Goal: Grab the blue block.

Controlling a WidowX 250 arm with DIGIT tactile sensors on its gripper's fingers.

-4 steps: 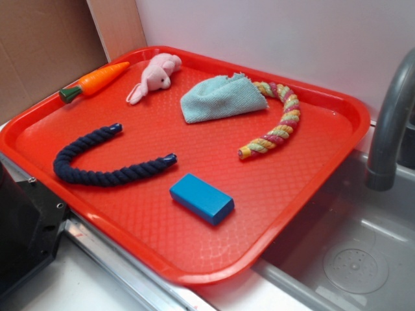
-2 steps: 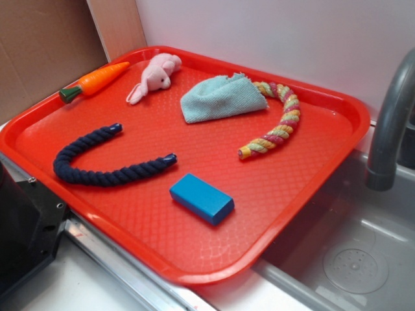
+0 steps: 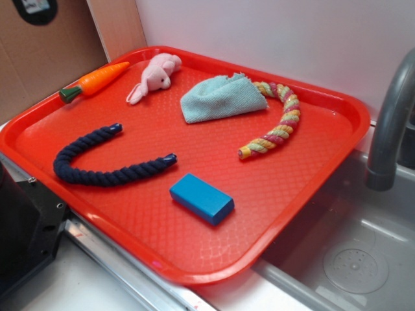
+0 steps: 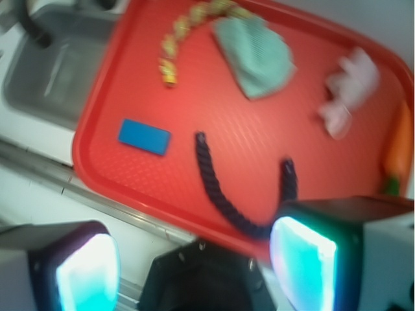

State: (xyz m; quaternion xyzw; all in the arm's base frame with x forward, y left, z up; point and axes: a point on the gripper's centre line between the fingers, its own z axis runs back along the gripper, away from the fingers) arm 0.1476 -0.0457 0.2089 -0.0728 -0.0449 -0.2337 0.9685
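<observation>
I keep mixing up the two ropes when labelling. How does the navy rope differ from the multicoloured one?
The navy rope is one dark colour; the multicoloured rope twists yellow, pink and green. The navy rope bends into a deep U at the red tray's near left; the multicoloured rope curves gently at the far right, one end by the teal cloth. Both are twisted and lie flat.

Red tray (image 3: 324,168): navy rope (image 3: 104,170), teal cloth (image 3: 220,97), carrot (image 3: 97,80); faucet (image 3: 389,129) by sink (image 3: 350,259)
</observation>
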